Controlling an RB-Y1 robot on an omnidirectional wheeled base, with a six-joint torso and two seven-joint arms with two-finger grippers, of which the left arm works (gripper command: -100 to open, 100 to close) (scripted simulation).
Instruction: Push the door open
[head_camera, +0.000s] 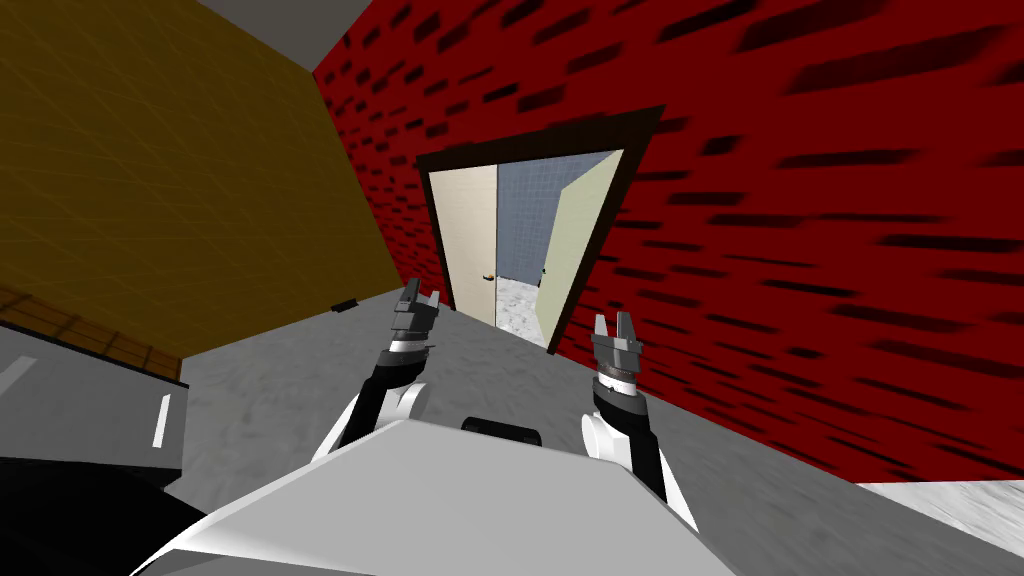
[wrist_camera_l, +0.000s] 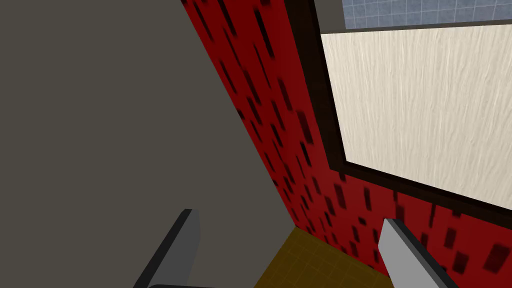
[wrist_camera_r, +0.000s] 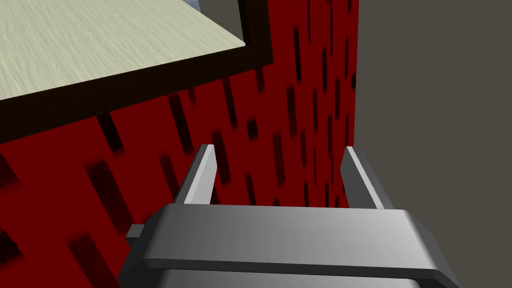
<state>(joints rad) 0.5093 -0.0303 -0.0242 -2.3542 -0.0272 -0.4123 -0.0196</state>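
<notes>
Door (head_camera: 465, 235): ahead in red wall (head_camera: 800, 200), one leaf ajar, well apart from you | left pincer (head_camera: 422, 293), right pincer (head_camera: 613, 325): both released, empty | advise: drive closer, press flat near the free edge

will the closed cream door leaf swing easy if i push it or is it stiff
The left leaf looks a flat rigid panel, so it should swing whole, not flex. The right leaf stands swung inward, so this one likely turns that way too. Pushing near its handle, away from the frame, probably takes least effort.
</notes>
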